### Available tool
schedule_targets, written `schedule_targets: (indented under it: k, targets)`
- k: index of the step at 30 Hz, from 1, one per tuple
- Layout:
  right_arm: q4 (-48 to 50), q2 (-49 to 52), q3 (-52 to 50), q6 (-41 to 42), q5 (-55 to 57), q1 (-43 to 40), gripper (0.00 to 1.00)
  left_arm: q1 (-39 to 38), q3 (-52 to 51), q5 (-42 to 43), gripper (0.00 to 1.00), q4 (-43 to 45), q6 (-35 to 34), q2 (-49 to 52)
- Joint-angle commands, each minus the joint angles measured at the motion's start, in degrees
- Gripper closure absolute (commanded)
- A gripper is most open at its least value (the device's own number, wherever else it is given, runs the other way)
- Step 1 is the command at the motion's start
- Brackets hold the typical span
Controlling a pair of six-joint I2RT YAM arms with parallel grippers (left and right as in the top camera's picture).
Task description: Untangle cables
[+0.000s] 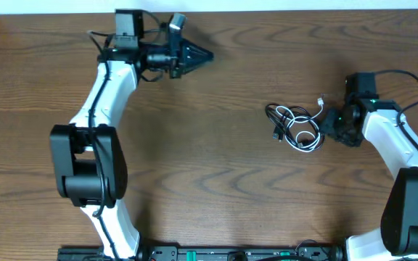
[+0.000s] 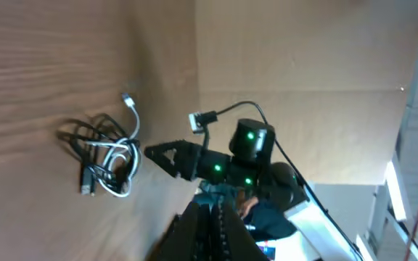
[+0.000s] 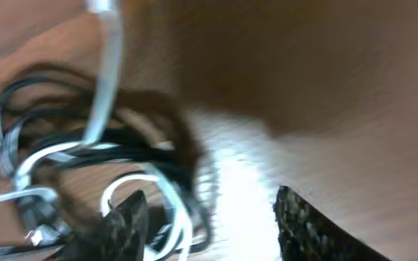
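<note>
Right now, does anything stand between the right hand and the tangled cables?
Nothing visible does. The right hand sits open at the near edge of the cables, with only bare table showing around them. The left hand is well away, across the table.

Left wrist view: I see the cables (image 2: 106,158), white and black, tangled on the wooden table (image 2: 35,58), the right gripper (image 2: 149,152) just beside them, green lights (image 2: 249,135) glowing behind.
</note>
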Motion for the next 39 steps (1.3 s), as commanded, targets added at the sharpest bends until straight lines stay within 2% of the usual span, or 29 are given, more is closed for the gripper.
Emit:
schedule_targets:
  k: [1,2,3,5,8,11,15,18,19,20,22,23,27,28,30,33,36,38,39]
  targets:
    - [1.97,-0.17,-0.28,-9.51,-15.15,0.07,0.46,-2.21,0.52,-5.29,0.93,-2.25,2.03,-0.98]
    - [2.47,-0.39,-0.28,-10.27,-17.2,0.09,0.45,-2.89,0.52,-6.62,0.93,-3.28,2.78,-0.98]
    - [4.9,-2.03,-0.15,-14.36,-24.48,0.46,0.4,-5.22,0.5,-13.88,0.93,-7.72,5.44,-0.98]
    - [6.91,-3.21,-0.09,-16.17,-28.89,1.46,0.37,-6.8,0.5,-24.79,0.92,-11.87,7.48,-0.98]
    - [7.08,-2.62,-0.15,-21.46,-28.44,5.6,0.4,-6.32,0.5,-42.32,0.92,-18.45,7.89,-0.98]
    - [7.85,-0.96,-0.15,-21.97,-22.88,9.18,0.41,-5.05,0.52,-46.07,0.92,-20.52,7.91,-0.98]
    - [12.37,6.01,-0.15,-21.97,-21.79,11.5,0.42,-1.44,0.5,-46.71,0.88,-24.11,10.91,-0.98]
    - [15.85,10.1,-0.15,-24.39,-26.91,13.62,0.45,-0.02,0.5,-46.95,0.85,-24.98,12.26,-0.98]
    - [15.89,10.29,-0.15,-25.0,-27.06,14.08,0.5,0.13,0.5,-46.93,0.86,-25.11,12.24,-0.98]
    - [15.91,10.29,-0.13,-25.0,-26.99,14.21,0.6,0.11,0.5,-46.93,0.85,-25.14,12.26,-0.98]
    - [15.56,10.29,-0.13,-24.96,-27.17,14.23,0.89,0.11,0.52,-46.93,0.85,-25.14,12.24,-0.98]
    - [15.58,10.23,-0.11,-24.3,-28.79,14.23,0.99,0.11,0.5,-46.88,0.85,-25.18,12.24,-0.98]
    - [16.94,6.86,5.11,-15.28,-48.57,12.9,0.99,0.09,0.5,-46.64,0.84,-26.84,13.99,-0.98]
    - [18.03,4.24,8.33,-10.12,-52.04,12.0,0.99,0.02,0.5,-44.19,0.85,-27.1,16.83,-0.98]
    - [18.03,1.66,10.78,-5.18,-50.97,10.75,0.99,0.0,0.5,-36.83,0.84,-27.65,21.62,-0.98]
    - [15.5,-0.15,11.45,9.14,-41.79,9.01,0.99,-0.83,0.5,-29.64,0.76,-29.03,22.86,-0.98]
    - [15.26,-0.15,11.41,12.04,-40.85,9.77,0.99,-4.74,0.5,-29.7,0.69,-28.72,22.88,-0.98]
    - [15.21,-0.15,11.41,14.14,-40.48,9.7,0.99,-9.25,0.5,-30.86,0.67,-26.03,22.84,-0.96]
    - [15.02,-0.15,11.41,14.29,-40.22,9.66,0.99,-11.17,0.5,-31.98,0.63,-24.85,22.84,-0.96]
